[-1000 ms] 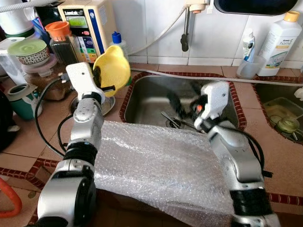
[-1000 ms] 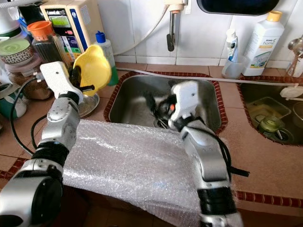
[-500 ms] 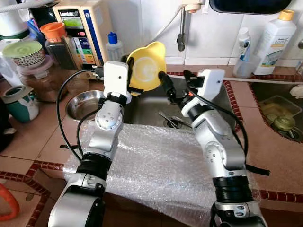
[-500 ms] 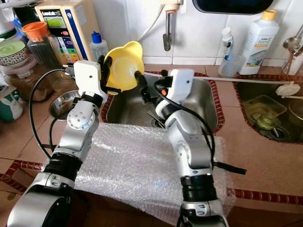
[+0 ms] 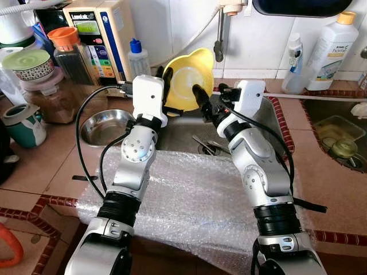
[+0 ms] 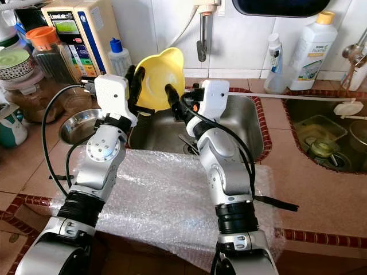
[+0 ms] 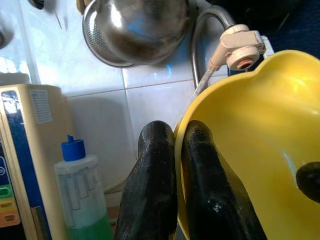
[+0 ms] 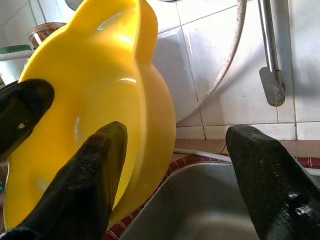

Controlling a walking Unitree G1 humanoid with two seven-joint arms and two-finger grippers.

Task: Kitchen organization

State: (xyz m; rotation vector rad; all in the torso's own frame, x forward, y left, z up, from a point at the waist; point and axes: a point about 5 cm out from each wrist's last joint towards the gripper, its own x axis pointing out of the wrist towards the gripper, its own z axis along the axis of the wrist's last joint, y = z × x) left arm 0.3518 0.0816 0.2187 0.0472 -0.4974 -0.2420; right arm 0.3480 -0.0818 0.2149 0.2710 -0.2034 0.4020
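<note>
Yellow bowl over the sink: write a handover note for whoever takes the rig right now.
Left gripper: shut on the yellow bowl, fingers pinching its rim, held tilted above the sink.
Right gripper: open, one finger inside the bowl, one outside, not yet closed on it.
Nearby: steel bowl on the counter left of the sink, utensils in the basin, bubble wrap over the counter's front edge.
Done: bowl lifted.
Left: probably hand it to the right gripper or set it down; destination unclear.
</note>
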